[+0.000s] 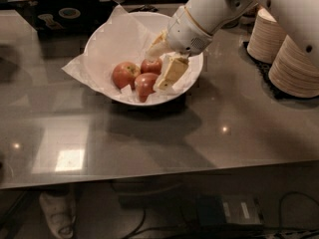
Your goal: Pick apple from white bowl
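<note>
Camera view: tool (165, 59) spread beside apple (150, 65)

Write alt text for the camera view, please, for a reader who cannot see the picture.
A white robot arm reaches into a wide white bowl lined with white paper, its end effector open right beside three reddish apples. The bowl stands on a glossy grey table, with stacks of small disposable bowls at the right.
</note>
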`<action>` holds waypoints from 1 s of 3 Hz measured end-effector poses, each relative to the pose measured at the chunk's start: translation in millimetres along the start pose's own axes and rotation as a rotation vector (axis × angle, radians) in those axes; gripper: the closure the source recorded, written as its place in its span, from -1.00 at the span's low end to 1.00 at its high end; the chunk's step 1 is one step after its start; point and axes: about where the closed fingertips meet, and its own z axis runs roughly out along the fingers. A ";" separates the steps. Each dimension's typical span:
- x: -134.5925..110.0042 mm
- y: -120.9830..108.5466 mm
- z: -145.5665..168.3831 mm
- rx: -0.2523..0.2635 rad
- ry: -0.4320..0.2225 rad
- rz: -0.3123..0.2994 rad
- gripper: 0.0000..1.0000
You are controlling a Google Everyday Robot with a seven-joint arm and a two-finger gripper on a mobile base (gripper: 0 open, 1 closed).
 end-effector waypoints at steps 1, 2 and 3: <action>0.9 1.2 8.0 -0.018 0.002 0.008 -0.26; 3.1 1.9 18.7 -0.038 0.009 0.020 -0.26; 4.9 -2.8 24.5 -0.032 0.021 0.025 -0.28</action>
